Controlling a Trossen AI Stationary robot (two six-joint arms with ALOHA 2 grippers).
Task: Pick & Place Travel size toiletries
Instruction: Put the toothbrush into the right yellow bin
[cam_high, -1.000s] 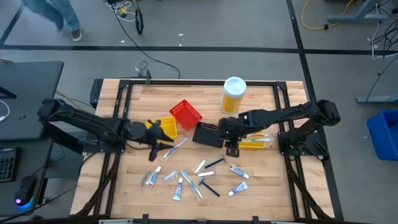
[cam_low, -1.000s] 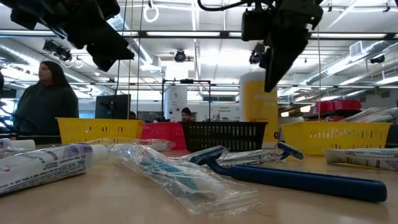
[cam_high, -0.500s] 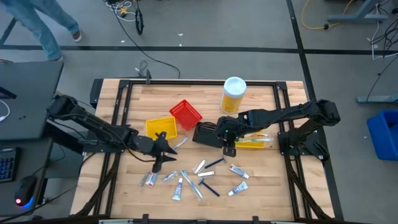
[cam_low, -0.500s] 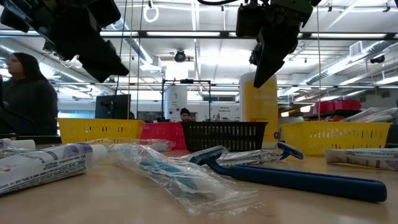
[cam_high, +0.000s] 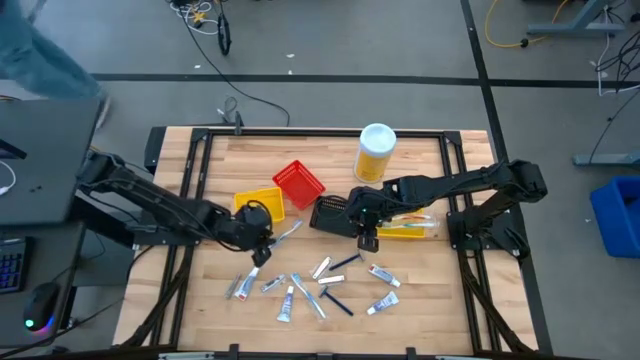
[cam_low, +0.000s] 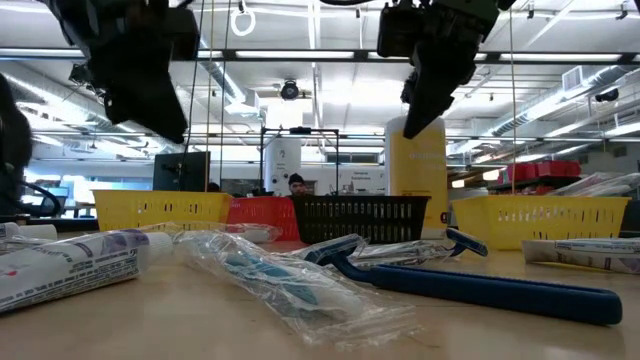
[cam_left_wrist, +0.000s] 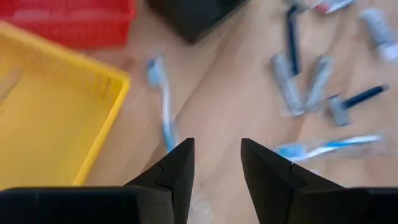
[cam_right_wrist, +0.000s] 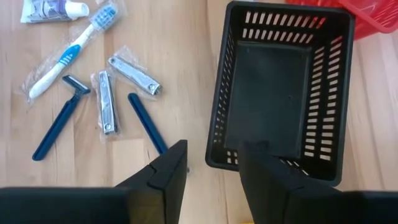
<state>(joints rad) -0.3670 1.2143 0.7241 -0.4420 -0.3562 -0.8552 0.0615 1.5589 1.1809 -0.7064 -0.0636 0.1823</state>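
Note:
The travel size toiletries (cam_high: 318, 285) lie scattered on the wooden table's near half: small tubes, razors, nail clippers and wrapped toothbrushes, all flat on the wood. My left gripper (cam_left_wrist: 216, 155) hangs open and empty, slanting down beside the near right corner of a yellow bin (cam_left_wrist: 50, 118), just short of a blue-and-white toothbrush (cam_left_wrist: 163, 106). My right gripper (cam_right_wrist: 212, 158) is open and empty too, hanging at the near edge of the black bin (cam_right_wrist: 280, 87), with a dark blue razor handle (cam_right_wrist: 146, 121) just beside its fingers.
A red bin (cam_high: 298, 183) sits behind the yellow bin (cam_high: 258, 205) and the black bin (cam_high: 332, 213). A second yellow bin (cam_high: 405, 228) lies under my right arm. A big yellow bottle (cam_high: 375, 152) stands at the far side. A person (cam_high: 50, 60) passes beyond the table's far left corner.
My left gripper has sunk a little beside the yellow bin, tipping from nearly level to slanting down and rolling about its own axis. My right gripper has stayed in place, tipping slightly. The person behind the table has walked off to the left.

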